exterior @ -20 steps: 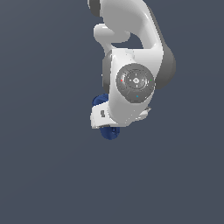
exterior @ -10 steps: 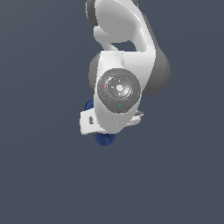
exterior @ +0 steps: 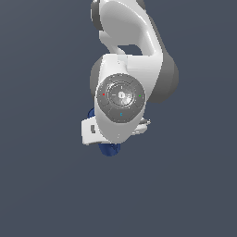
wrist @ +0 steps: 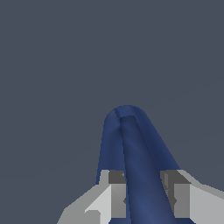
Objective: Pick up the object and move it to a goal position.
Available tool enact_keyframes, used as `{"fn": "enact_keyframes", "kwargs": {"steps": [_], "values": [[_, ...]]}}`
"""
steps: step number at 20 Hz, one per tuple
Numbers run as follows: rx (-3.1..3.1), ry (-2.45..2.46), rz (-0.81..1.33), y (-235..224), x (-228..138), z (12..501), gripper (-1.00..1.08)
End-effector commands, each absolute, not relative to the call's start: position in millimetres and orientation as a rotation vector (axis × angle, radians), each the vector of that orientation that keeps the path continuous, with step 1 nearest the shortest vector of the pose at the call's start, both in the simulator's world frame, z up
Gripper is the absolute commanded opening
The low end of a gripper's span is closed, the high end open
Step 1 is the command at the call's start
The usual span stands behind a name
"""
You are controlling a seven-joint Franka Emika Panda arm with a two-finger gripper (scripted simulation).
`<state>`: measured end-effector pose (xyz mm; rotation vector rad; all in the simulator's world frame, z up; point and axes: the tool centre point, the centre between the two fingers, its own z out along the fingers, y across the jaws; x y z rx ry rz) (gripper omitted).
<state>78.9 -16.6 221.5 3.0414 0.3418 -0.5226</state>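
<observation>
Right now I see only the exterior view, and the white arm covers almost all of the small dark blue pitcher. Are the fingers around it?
Observer: Yes. In the wrist view the small dark blue pitcher sits between the two grey fingers, one on each side.
Operator: Is its handle visible to you?
Observer: A raised blue strip runs along the body between the fingers; it looks like the loop handle, facing the wrist camera.
Operator: Anything else near it?
Observer: Only plain grey ground shows behind the pitcher.
</observation>
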Motion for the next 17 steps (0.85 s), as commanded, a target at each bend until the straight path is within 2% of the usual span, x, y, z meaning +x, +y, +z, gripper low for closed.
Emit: {"fn": "enact_keyframes", "kwargs": {"steps": [1,17], "values": [[3.041,0.342,-0.522,-17,79,222,-1.0],[3.041,0.342,-0.522,-26,64,247,-1.0]]}}
